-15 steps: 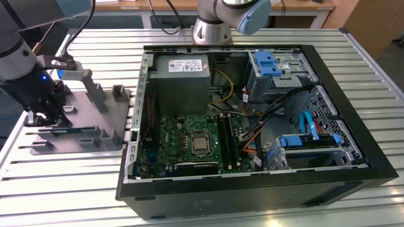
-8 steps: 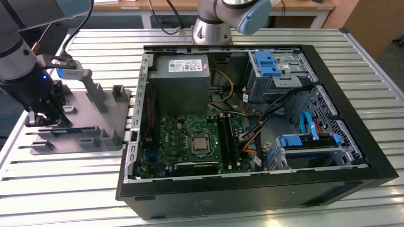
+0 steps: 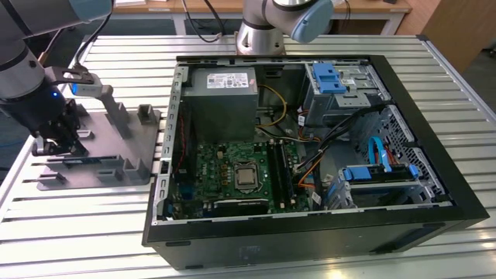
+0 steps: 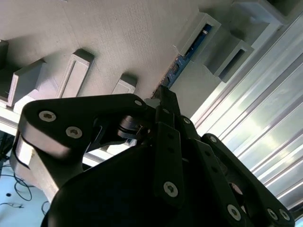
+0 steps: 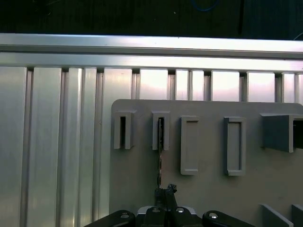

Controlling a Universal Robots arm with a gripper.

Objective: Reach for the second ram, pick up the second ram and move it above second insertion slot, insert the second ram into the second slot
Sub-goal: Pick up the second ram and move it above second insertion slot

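Slatted metal table, grey fixture plate on it. We see gripper pinching second ram, which stands on edge in plate's slot. Pick-up step, we judge. Lift calls for straight pull.

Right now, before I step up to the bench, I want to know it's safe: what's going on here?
The arm's gripper is down on the grey fixture, at the exterior view's left of the open PC case. It is at one end of the ram, which stands on edge in its holder, not yet in the motherboard.
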